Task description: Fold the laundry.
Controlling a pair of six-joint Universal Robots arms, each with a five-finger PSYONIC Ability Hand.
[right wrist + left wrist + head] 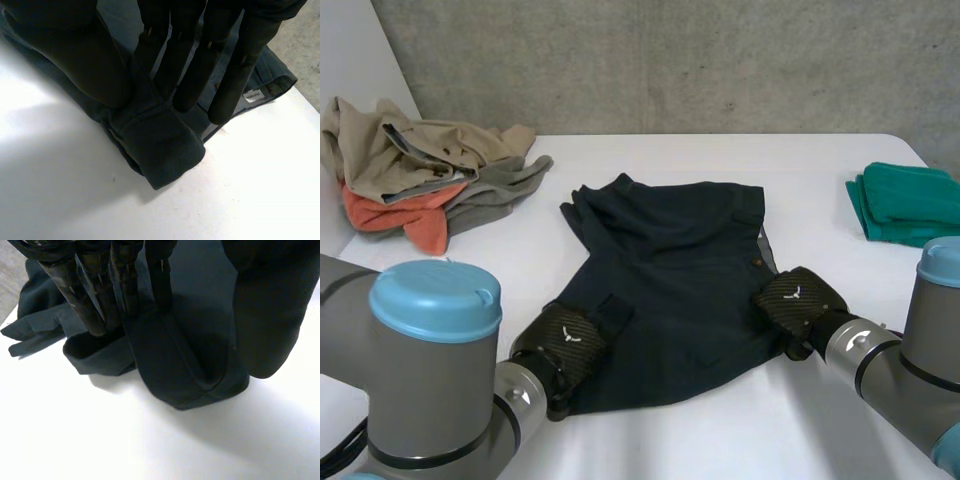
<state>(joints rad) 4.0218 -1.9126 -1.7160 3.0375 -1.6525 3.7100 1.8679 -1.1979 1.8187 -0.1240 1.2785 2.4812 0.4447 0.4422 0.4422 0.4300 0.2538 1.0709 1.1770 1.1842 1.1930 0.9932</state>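
Closest to me, my left hand (563, 346) sits on the near left corner of the dark garment (670, 270), which lies spread on the white table (720, 435) about midway between its left and right edges. My left fingers (92, 307) come down into a bunched fold of the fabric with the thumb (267, 315) standing across from them, and a hemmed loop of cloth is caught up between the two, so this hand is clamped on the garment. My right hand (798, 300) is at the garment's right edge, a little farther from me than the left. There my fingers (235, 75) are held straight and my right thumb (85, 55) presses in from the other side, with a thick rolled hem nipped between thumb and nearest finger, so this hand also grips the cloth. Just beyond those fingertips lies a band of the garment with a small white label (252, 95) on it. The cloth runs away from both hands toward the far edge of the table, rumpled and folded over at its far left corner. At the far left corner of the table lies a heap of clothes (430, 160) in tan and grey, with an orange piece (405, 215) on its near side. By the right edge, well apart from the dark garment, is a folded green cloth (905, 200). A grey wall (670, 60) stands behind the table.
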